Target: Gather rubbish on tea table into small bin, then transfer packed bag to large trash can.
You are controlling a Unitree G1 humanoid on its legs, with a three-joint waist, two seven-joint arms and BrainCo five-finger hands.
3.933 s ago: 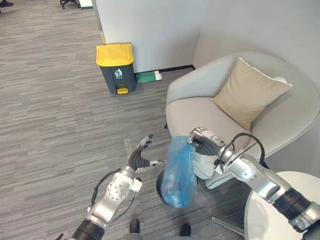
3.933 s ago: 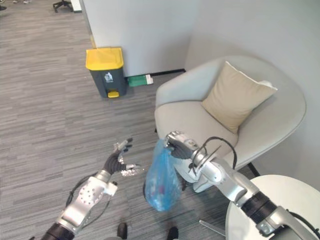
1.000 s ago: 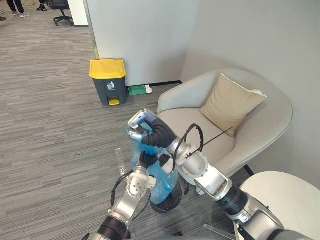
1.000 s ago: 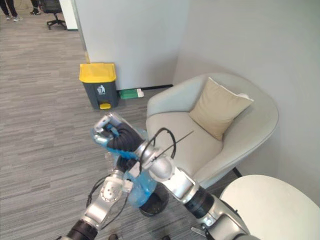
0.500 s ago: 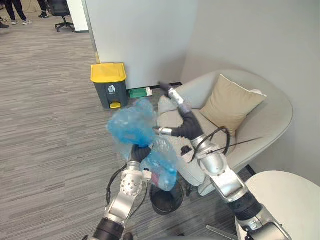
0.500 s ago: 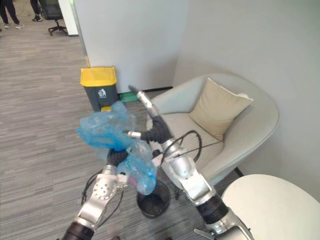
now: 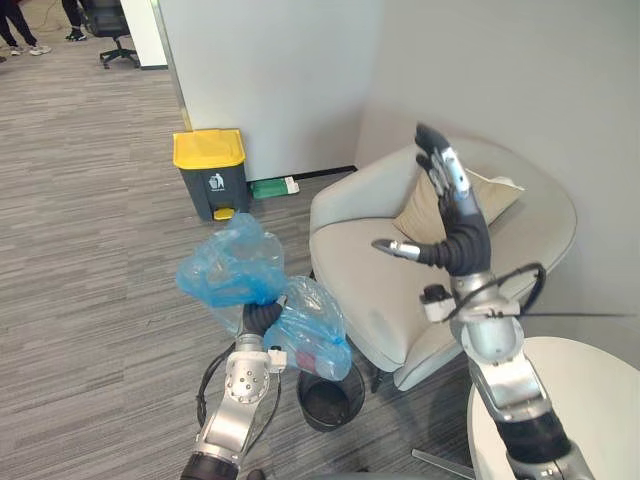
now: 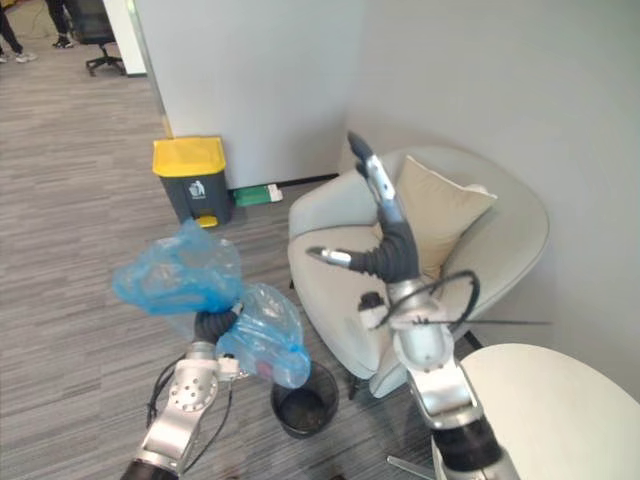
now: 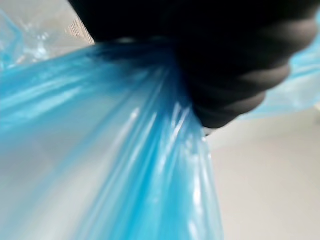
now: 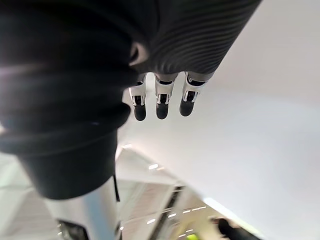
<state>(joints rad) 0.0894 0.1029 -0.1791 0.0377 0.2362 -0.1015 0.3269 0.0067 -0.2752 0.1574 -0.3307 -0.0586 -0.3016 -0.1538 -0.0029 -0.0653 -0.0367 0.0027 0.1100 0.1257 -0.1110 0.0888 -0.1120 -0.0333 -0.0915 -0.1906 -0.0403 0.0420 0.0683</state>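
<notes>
A blue plastic rubbish bag [image 7: 312, 338] with rubbish inside hangs above the floor. My left hand [image 7: 256, 318] is shut on its gathered neck, and the loose top [image 7: 228, 266] puffs out above the hand. In the left wrist view the bunched blue film [image 9: 125, 165] runs out from under the dark cover [image 9: 225, 60]. My right hand [image 7: 456, 240] is raised over the armchair, apart from the bag, open with straight fingers [image 10: 160, 102]. The small black bin [image 7: 330, 398] stands on the floor just under the bag. The large grey trash can with a yellow lid [image 7: 210, 172] stands by the wall, further off.
A light grey armchair [image 7: 380, 290] with a beige cushion [image 7: 500, 190] is right of the bag. A white round table [image 7: 590, 410] sits at the lower right. A green and white pack [image 7: 268, 187] lies at the wall's foot. An office chair [image 7: 105, 25] stands far back.
My right hand has let go of the bag's top, opened, and swung up and to the right over the armchair. The bag stays in my left hand.
</notes>
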